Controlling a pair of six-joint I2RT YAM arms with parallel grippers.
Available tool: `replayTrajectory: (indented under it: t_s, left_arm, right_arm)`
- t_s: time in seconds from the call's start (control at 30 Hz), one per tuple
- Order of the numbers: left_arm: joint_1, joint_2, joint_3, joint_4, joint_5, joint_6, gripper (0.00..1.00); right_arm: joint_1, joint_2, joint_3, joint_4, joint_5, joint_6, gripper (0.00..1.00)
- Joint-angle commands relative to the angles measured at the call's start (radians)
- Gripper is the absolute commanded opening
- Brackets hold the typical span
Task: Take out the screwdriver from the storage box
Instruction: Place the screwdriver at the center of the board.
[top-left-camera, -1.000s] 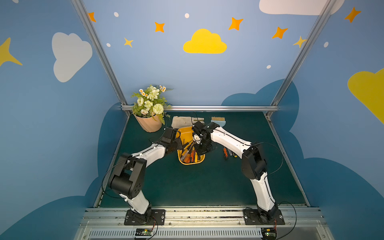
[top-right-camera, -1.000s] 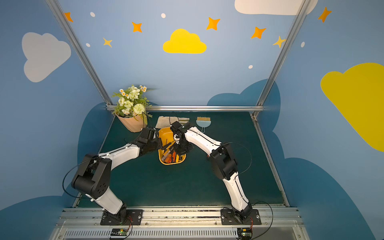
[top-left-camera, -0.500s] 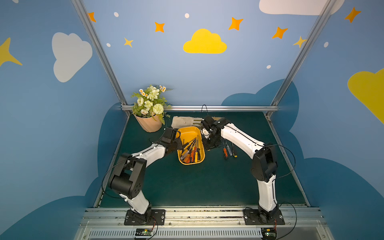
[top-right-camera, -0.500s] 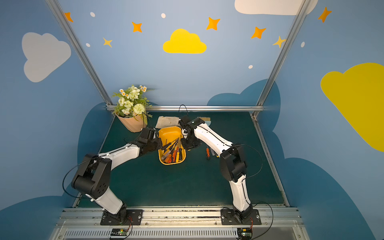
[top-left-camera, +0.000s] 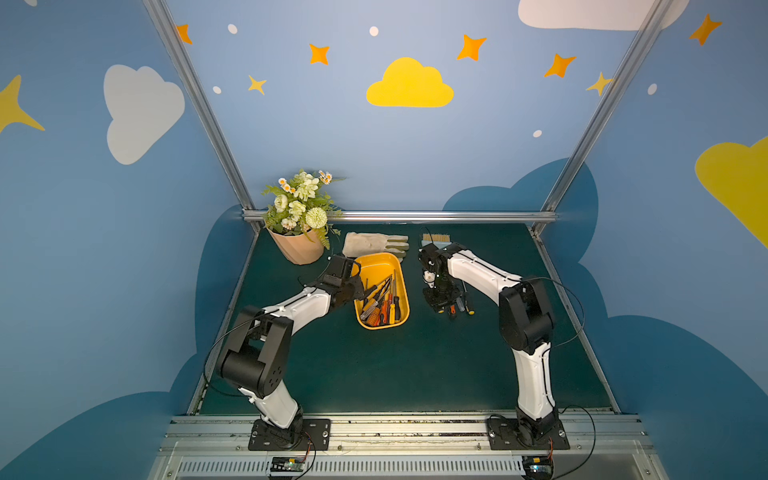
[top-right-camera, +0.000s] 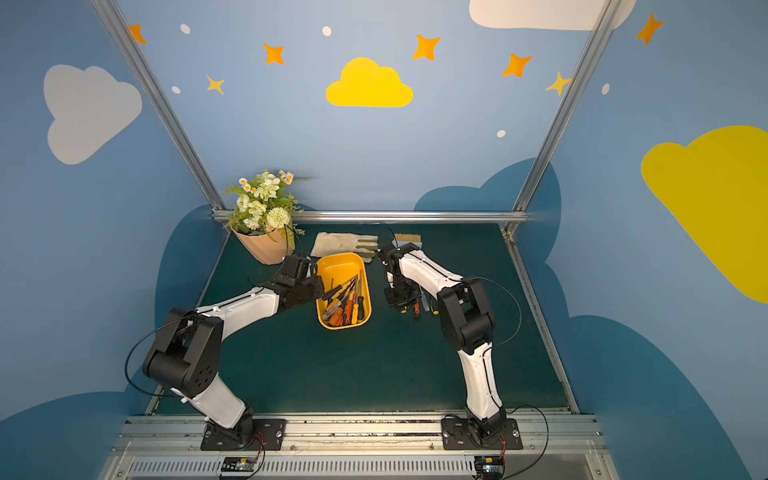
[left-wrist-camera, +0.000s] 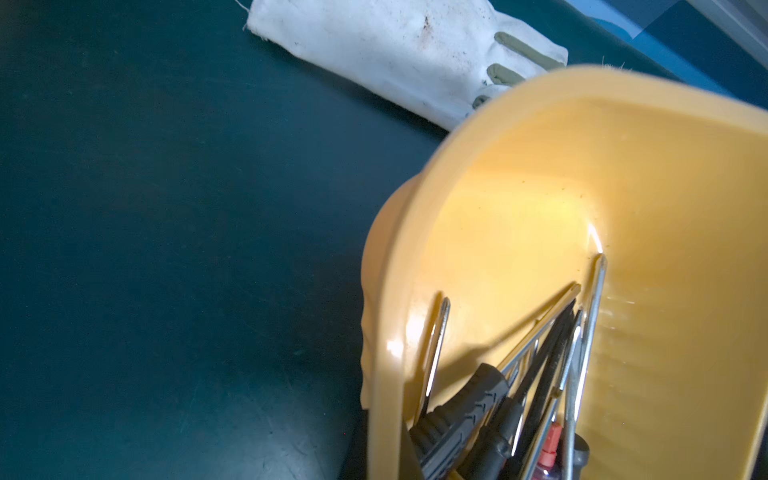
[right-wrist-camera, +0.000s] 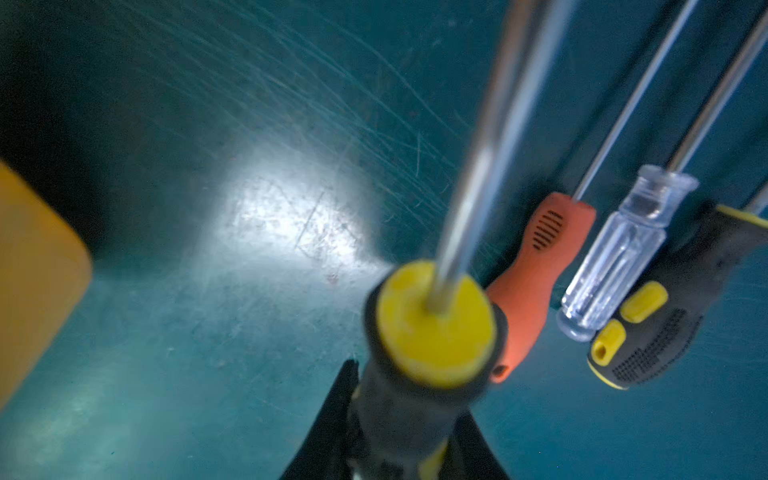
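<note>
One black-handled, yellow-capped screwdriver (right-wrist-camera: 432, 332) (shaft blurred) sits clamped in the right gripper (right-wrist-camera: 405, 440); left gripper (top-left-camera: 358, 291) closed beside the yellow-orange plastic storage box (top-left-camera: 376, 266).

Green table carrying a tub and loose tools

The dark green table (top-left-camera: 374, 365) is bearing a peach flower pot (top-left-camera: 297, 249) in its far left corner. A beige glove (top-left-camera: 372, 244) and a brush (top-left-camera: 435, 238) are lying along its far edge, and the yellow storage box (top-left-camera: 376, 266) is sitting mid-table, just in front of the glove. Three screwdrivers (top-left-camera: 460, 304) are lying side by side right of it: orange-handled (right-wrist-camera: 536, 274), clear-handled (right-wrist-camera: 619, 257) and black-and-yellow (right-wrist-camera: 665, 332).
</note>
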Motion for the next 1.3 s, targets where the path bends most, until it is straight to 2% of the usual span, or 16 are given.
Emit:
replayTrajectory:
  t_s: [0.0, 0.17, 0.63, 1.07, 1.27]
  left_arm:
    - [0.005, -0.019, 0.032, 0.03, 0.024, -0.021, 0.03]
    - [0.006, -0.014, 0.039, 0.018, 0.022, -0.017, 0.02]
    - [0.007, -0.007, 0.045, 0.017, 0.029, -0.022, 0.02]
    - [0.008, -0.012, 0.039, 0.014, 0.017, -0.032, 0.03]
    - [0.008, -0.01, 0.038, 0.013, 0.019, -0.034, 0.02]
  right_arm:
    - [-0.012, 0.044, 0.028, -0.052, 0.039, -0.007, 0.0]
    - [-0.03, 0.075, 0.049, -0.065, 0.065, 0.021, 0.0]
    - [-0.048, 0.133, 0.108, -0.069, 0.007, 0.008, 0.0]
    - [-0.059, 0.16, 0.124, -0.085, 0.01, 0.015, 0.25]
    - [-0.061, 0.152, 0.121, -0.085, 0.009, 0.02, 0.3]
